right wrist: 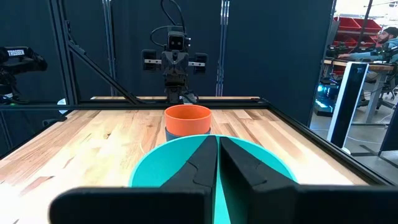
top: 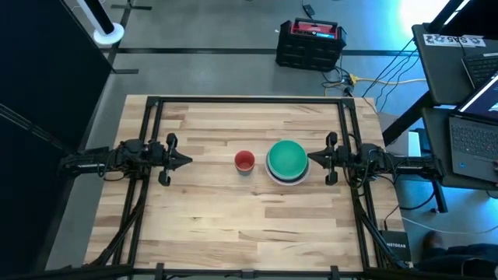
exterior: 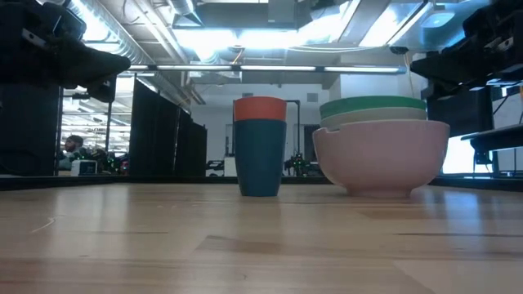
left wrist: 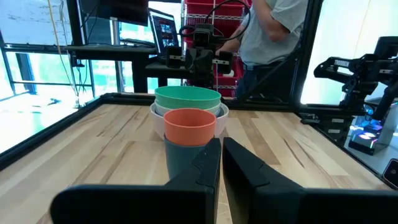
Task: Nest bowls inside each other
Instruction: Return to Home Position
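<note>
A stack of nested bowls (top: 287,161) stands right of the table's middle: a green bowl (exterior: 373,104) on top, a grey-white one (exterior: 359,120) under it, and a large pink one (exterior: 382,155) resting on the wood. Just to its left a small red cup (top: 244,161) sits inside a dark blue one (exterior: 261,159). My left gripper (top: 189,161) hovers level at the left, shut, pointing at the red cup (left wrist: 189,126). At the right my right gripper (top: 310,159) is shut and level, its tips close by the green bowl's rim (right wrist: 186,152).
Black frame rails (top: 152,132) run along the table's left, right and far sides. Bare wood (top: 249,225) spreads toward the near edge. A red-and-black toolbox (top: 310,43) sits on the floor beyond the far edge. A person (left wrist: 280,31) stands behind the right arm.
</note>
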Tool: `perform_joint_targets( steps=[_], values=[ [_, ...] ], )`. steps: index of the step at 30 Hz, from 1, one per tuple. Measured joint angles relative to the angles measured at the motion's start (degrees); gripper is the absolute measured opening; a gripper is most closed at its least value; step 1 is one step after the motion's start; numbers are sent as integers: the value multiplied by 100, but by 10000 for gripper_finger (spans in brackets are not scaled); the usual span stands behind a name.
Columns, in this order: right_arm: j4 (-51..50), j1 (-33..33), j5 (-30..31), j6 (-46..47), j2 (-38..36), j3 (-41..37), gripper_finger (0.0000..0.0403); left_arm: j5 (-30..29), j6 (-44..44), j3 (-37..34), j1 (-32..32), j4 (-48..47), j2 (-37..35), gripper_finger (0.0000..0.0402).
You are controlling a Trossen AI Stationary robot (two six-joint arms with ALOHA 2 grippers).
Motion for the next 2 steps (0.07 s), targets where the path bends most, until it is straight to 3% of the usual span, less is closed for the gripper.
perform_joint_targets(
  steps=[2],
  values=[
    [2,0,0,-2,0,0,1,0,0,0,0,0,0,0]
  ],
)
